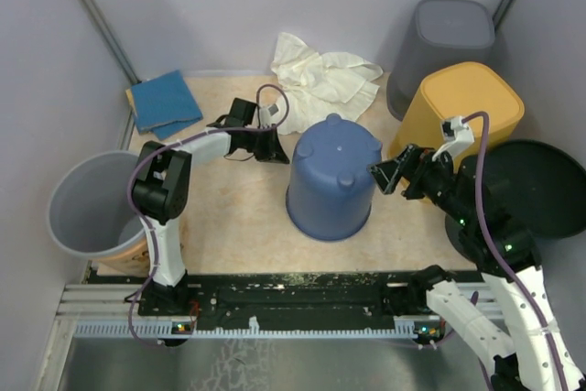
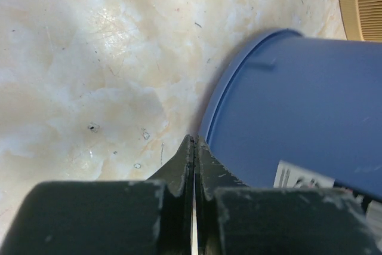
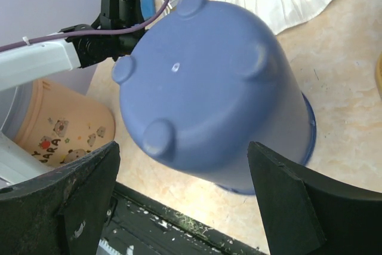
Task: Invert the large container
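The blue container (image 1: 331, 176) stands mouth-down on the table (image 1: 233, 226), feet up — apparently already flipped — so the left gripper (image 1: 275, 146) sits clenched on nothing just left of it and the right gripper (image 1: 389, 174) gapes empty to its right.

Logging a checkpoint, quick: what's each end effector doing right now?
Left end effector: closed, empty, beside the blue container.
Right end effector: open, holding nothing.
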